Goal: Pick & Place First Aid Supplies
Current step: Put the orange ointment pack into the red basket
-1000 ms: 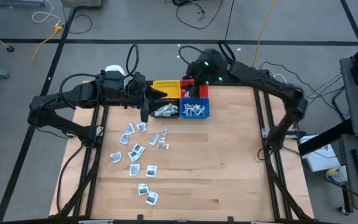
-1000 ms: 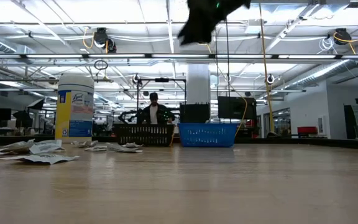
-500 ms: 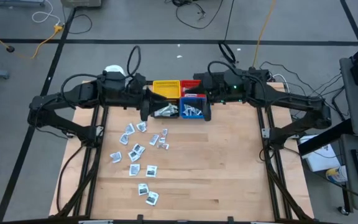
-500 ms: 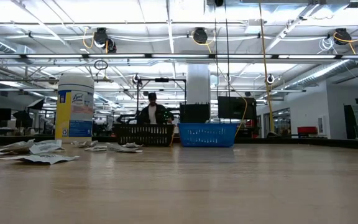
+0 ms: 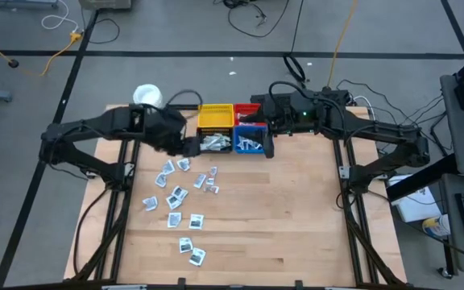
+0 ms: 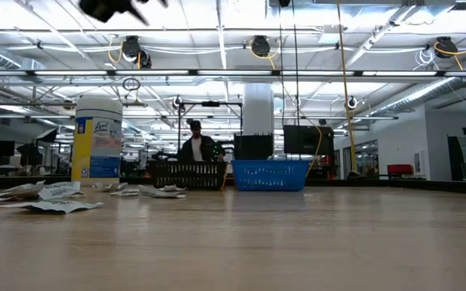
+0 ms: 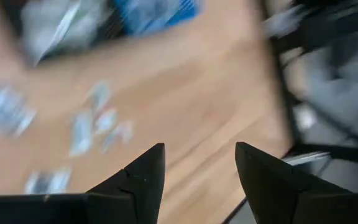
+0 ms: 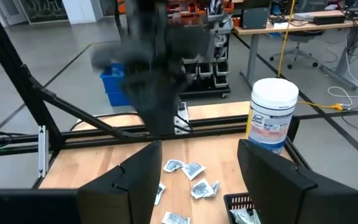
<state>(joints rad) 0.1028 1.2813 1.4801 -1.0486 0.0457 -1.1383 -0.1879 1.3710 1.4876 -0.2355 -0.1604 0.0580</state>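
Several small white first aid packets (image 5: pixel 180 193) lie flat and scattered on the wooden table's left half; the low view shows them as a low heap (image 6: pixel 39 198). More packets fill the black bin (image 5: pixel 214 143) and the blue bin (image 5: pixel 250 138). My left gripper (image 5: pixel 190 147) hangs open, slanting down, just left of the black bin and above the table; its wrist view (image 7: pixel 199 149) shows nothing between the fingers. My right gripper (image 5: pixel 266 145) stands open and about level at the blue bin's right side, empty in its wrist view (image 8: pixel 197 146).
A yellow bin (image 5: pixel 216 117) and a red bin (image 5: pixel 248 109) stand behind the black and blue ones. A white-lidded round jar (image 5: pixel 146 96) stands at the far left corner. The table's right half (image 5: pixel 296 209) is bare wood. Beyond the far edge a person (image 6: pixel 196 145) shows.
My right gripper has drawn back from over the red bin toward the near and right, to the blue bin's right side, and tipped up to level. My left gripper has rolled, tipped downward and sunk beside the black bin, uncovering the jar in the high view.
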